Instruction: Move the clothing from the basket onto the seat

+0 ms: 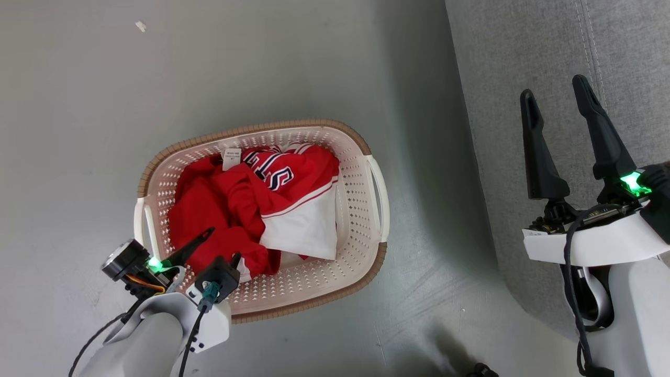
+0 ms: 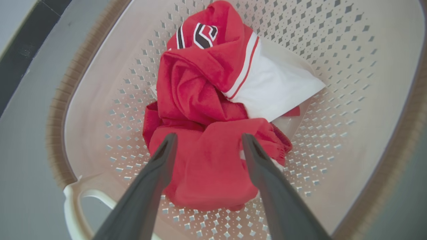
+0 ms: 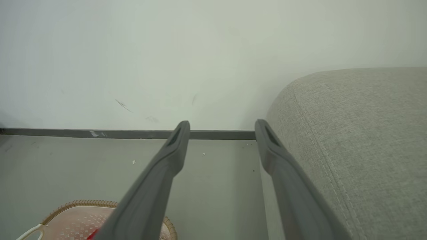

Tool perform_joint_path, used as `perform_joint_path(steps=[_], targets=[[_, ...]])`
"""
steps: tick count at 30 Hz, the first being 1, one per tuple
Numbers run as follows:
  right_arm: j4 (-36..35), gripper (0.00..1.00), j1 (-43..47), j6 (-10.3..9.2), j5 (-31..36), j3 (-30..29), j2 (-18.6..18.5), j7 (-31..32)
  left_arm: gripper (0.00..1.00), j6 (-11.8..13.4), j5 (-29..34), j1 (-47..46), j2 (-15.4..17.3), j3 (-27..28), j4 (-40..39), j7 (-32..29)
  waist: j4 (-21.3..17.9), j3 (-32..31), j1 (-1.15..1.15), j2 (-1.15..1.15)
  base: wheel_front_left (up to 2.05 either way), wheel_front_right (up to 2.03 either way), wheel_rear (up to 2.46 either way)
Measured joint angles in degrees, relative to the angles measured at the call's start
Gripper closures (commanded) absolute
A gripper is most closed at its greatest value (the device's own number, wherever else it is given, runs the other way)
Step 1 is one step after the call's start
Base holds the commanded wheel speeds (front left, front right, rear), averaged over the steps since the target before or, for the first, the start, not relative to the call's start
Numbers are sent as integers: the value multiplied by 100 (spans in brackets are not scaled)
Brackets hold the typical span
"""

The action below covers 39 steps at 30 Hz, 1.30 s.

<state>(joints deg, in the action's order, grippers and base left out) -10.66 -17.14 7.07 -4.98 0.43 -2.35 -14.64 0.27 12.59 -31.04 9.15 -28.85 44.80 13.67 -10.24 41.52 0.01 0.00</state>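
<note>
The left claw (image 1: 225, 243) is spread wide over the near end of the one basket (image 1: 314, 124), holding nothing. One heap of clothing (image 1: 230, 204) lies bunched inside the basket. It is bright red with a white part, stripes and black-and-white letters. The basket sits on the floor (image 1: 78, 104). Further right, the right claw (image 1: 553, 88) is spread wide too, over the grey seat (image 1: 523, 52).

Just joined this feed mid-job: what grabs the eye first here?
The bright red and white sports clothing lies crumpled in the oval cream-white perforated plastic basket on the grey floor, centre of the head view. The left gripper is open, poised over the red fabric. The right gripper stands open over the large grey fabric seat at the right.
</note>
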Motion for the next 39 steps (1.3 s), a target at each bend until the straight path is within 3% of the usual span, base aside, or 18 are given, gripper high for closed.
perform_joint_path(steps=[14, 15, 16, 19, 39], targets=[[10, 0, -342, 0, -108, 46, -2, 0, 0, 60, 123, -436, 10, 4, 610, -186, -188, 380, 0, 0, 0, 0, 0], [12, 0, -379, 0, -109, 47, -2, 0, 16, 64, 123, -461, 11, 4, 643, -186, -201, 398, 0, 0, 0, 0, 0], [15, 0, -416, 0, -109, 48, -2, 0, 41, 80, 125, -491, 11, 5, 665, -187, -212, 413, 0, 0, 0, 0, 0], [31, 0, -455, 0, -126, 62, -2, 0, 100, 129, 140, -547, -4, -4, 765, -201, -249, 445, 0, 1, 0, 0, 0], [194, 0, -681, 0, -151, 41, -4, 0, 100, 246, -204, -747, -324, 227, 780, 12, -145, 302, 0, 0, 0, 0, 0]])
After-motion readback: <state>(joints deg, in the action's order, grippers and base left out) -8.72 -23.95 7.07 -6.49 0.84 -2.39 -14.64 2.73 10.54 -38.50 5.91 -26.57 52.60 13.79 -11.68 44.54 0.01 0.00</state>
